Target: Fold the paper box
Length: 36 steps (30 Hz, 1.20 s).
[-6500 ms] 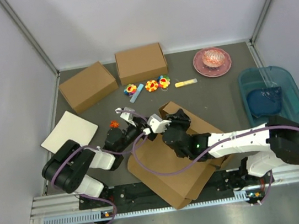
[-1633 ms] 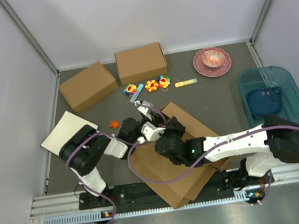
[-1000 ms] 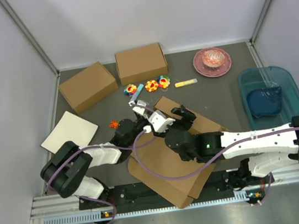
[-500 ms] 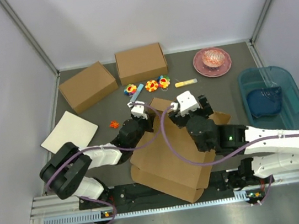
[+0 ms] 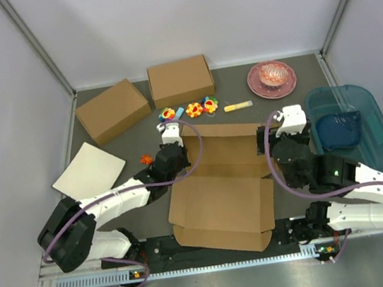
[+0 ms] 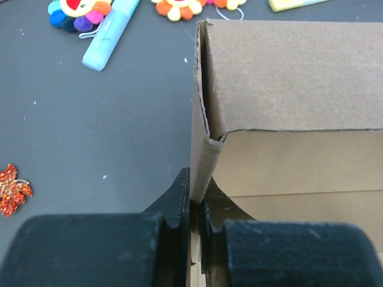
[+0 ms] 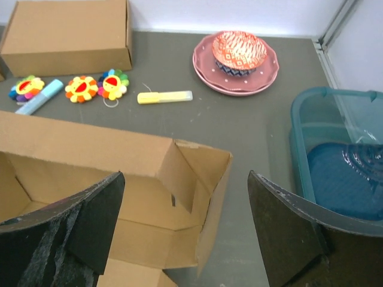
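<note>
The paper box (image 5: 220,198) lies mid-table as a brown cardboard sheet, its back and side walls standing and a wide flat panel toward me. My left gripper (image 5: 181,158) is shut on the box's left wall; in the left wrist view the left gripper (image 6: 196,191) pinches that upright wall of the paper box (image 6: 287,78) just below the back left corner. My right gripper (image 5: 271,143) hangs open over the right end. In the right wrist view the right gripper (image 7: 185,174) holds nothing, and the paper box (image 7: 78,149) shows its right corner flap between the spread fingers.
Two formed brown boxes (image 5: 112,110) (image 5: 180,81) stand at the back left. An off-white board (image 5: 88,167) lies left. Flower toys (image 5: 194,109), a blue marker (image 5: 175,113) and a yellow marker (image 5: 238,106) sit behind the paper box. A pink plate (image 5: 271,79) and a blue bin (image 5: 349,125) are right.
My right arm has swung off the middle of the sheet to its right end and opened wider. The box has turned square to me with its walls up. The left grip holds.
</note>
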### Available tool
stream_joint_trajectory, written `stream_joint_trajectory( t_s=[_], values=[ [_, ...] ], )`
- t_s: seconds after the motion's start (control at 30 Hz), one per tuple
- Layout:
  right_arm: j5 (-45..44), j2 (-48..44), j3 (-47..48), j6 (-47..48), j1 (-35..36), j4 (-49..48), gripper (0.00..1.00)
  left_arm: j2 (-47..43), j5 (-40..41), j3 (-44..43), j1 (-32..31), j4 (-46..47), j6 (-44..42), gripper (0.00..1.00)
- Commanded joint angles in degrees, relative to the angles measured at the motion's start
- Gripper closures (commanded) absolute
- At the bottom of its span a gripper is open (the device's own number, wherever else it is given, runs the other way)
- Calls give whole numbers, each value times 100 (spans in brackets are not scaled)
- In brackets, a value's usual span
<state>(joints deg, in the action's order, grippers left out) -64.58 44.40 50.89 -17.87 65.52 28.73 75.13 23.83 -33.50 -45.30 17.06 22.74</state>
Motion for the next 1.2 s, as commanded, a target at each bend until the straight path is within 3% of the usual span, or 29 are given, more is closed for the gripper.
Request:
stream_joint_trajectory(
  t_s=[0.0, 0.27, 0.5, 0.77, 1.17],
  values=[
    [7, -11, -238, -551, -74, 440, 16, -43, 244, -280, 3, -1679, 107, 100],
    [-125, 244, -721, -831, -92, 493, 19, -315, 157, -184, 3, -1688, 169, 100],
    [-100, 692, -432, -533, -162, 230, 23, -464, 51, -61, 3, -1680, 99, 100],
    [217, 815, -405, 44, -171, -148, 41, -781, -19, 256, 3, -1451, 81, 100],
    [472, 1510, -457, 390, -364, -359, 51, -1009, -46, 352, 3, -1460, 55, 100]
  ],
)
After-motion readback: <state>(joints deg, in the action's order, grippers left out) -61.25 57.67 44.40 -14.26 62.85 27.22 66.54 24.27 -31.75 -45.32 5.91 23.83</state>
